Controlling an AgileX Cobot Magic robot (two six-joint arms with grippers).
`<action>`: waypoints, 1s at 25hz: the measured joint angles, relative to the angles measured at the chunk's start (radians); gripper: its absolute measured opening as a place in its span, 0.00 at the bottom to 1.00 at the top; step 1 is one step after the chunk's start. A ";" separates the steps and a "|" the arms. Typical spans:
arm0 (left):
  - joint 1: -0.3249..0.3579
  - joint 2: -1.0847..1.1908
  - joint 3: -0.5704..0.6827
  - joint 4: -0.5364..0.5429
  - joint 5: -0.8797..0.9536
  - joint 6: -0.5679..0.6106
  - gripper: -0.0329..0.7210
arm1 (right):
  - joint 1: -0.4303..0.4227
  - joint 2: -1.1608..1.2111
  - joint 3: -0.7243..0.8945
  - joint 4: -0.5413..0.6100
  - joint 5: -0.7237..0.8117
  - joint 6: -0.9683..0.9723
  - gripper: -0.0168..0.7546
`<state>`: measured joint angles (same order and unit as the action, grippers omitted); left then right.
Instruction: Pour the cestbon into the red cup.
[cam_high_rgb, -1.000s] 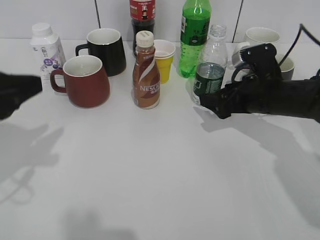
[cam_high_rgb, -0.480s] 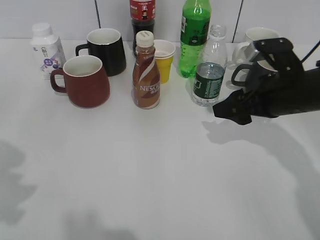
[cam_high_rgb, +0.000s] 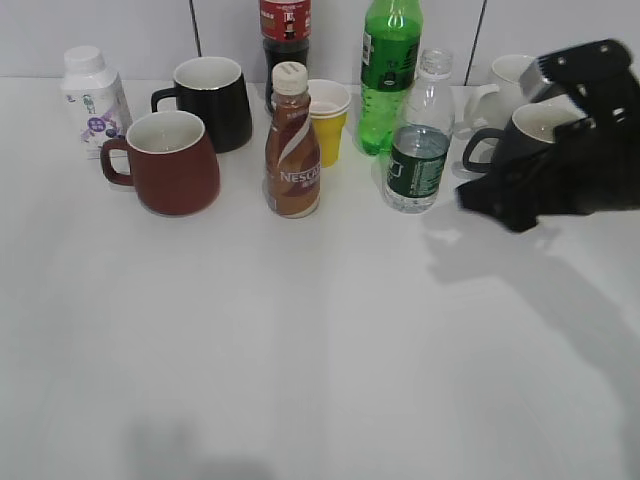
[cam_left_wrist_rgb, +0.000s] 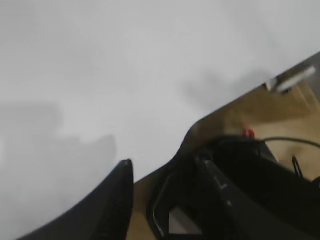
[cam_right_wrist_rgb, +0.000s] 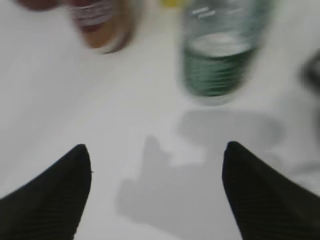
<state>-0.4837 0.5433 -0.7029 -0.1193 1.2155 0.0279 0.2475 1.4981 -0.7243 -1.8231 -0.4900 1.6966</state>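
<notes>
Exterior: your cestbon stands upright, uncapped neck up, between the green bottle and right gripper, well apart from the red cup. Probably light, thin and squashy, so grab the labelled middle.

Left wrist: bare table and wooden floor; claw state unclear.

Right wrist: fingers spread wide, empty, bottle blurry ahead.

A smooth white table fills most of the exterior view, marked with soft grey shadows. Behind it stands a pale grey panelled wall with dark vertical seams. Past the table's edge lies a light brown wooden floor.
</notes>
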 joint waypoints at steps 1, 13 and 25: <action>0.000 -0.031 0.000 0.000 0.000 -0.003 0.47 | 0.000 -0.004 0.000 0.000 0.096 -0.018 0.81; 0.000 -0.229 0.000 0.021 0.005 -0.011 0.47 | -0.003 -0.015 0.144 0.421 0.822 -0.321 0.78; 0.000 -0.247 0.032 0.125 0.004 -0.011 0.45 | -0.003 -0.428 0.158 1.857 1.162 -1.797 0.73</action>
<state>-0.4837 0.2961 -0.6714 0.0061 1.2196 0.0172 0.2441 1.0700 -0.5666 0.0334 0.6723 -0.1009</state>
